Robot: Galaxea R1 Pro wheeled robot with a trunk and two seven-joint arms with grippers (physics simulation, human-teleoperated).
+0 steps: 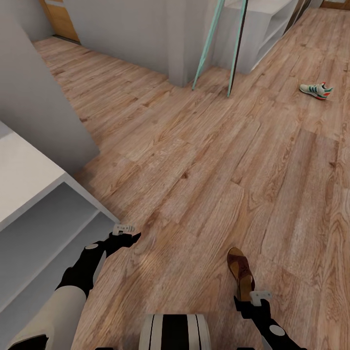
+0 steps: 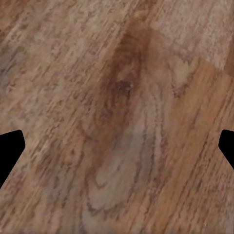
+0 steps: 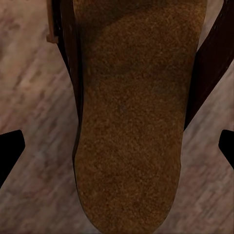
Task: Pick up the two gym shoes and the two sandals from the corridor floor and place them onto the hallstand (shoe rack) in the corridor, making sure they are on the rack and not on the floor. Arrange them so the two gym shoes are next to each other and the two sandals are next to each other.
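Note:
One dark brown sandal with a tan footbed lies on the wood-plank corridor floor at the near right. My right gripper hangs open directly over its near end. In the right wrist view the footbed fills the space between the two widely spread fingertips. A white gym shoe with green stripes and an orange heel lies far off at the upper right. My left gripper is open and empty above bare floor, beside a white shelf unit.
A low white two-level shelf unit stands at the near left, right by my left arm. A second white shelf unit and teal-framed glass panels stand at the back. A grey wall rises on the left.

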